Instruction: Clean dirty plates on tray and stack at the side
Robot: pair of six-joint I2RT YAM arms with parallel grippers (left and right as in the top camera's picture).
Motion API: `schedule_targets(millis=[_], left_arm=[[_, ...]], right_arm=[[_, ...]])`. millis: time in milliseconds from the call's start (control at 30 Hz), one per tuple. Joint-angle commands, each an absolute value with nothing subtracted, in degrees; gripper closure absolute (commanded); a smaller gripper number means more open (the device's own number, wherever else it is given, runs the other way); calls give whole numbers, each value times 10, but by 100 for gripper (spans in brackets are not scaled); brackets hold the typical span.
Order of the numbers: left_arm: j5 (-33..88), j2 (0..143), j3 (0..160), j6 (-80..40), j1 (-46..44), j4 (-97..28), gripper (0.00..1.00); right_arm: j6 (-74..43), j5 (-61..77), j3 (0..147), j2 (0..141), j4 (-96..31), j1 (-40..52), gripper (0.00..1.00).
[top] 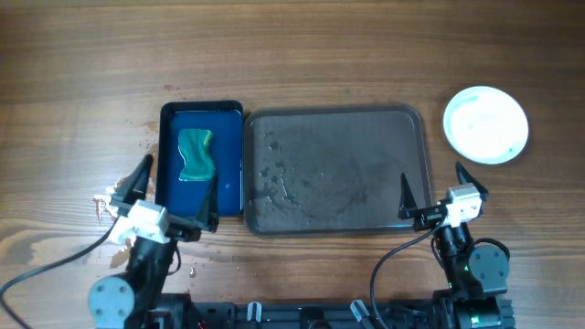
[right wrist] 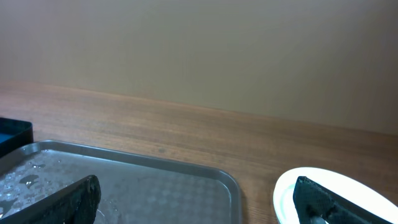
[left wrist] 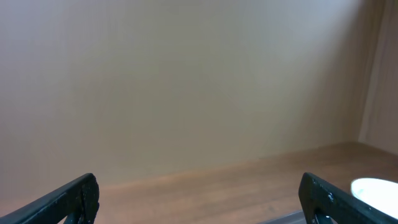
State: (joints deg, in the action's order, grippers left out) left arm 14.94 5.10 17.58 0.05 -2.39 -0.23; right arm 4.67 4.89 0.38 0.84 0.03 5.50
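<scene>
The dark grey tray lies mid-table, wet with water drops, and no plate rests on it. A round white plate sits on the wood to the tray's right; from above I cannot tell whether more lie under it. My left gripper hangs open over the near end of the small blue tray, nothing between its fingers. My right gripper stands open at the grey tray's near right corner, empty. In the right wrist view the tray's rim and the plate show past its gripper.
A narrow dark blue tray holding a green sponge stands just left of the grey tray. Water splashes mark the wood at the far left. Cables trail along the near edge by both arm bases.
</scene>
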Motion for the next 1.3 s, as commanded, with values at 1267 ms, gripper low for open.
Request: schedule_targets(millis=[1267], left_arm=[[156,2,3,-200,-20,-30,0]], right_arm=[[54,55,3,2,3,56,0]])
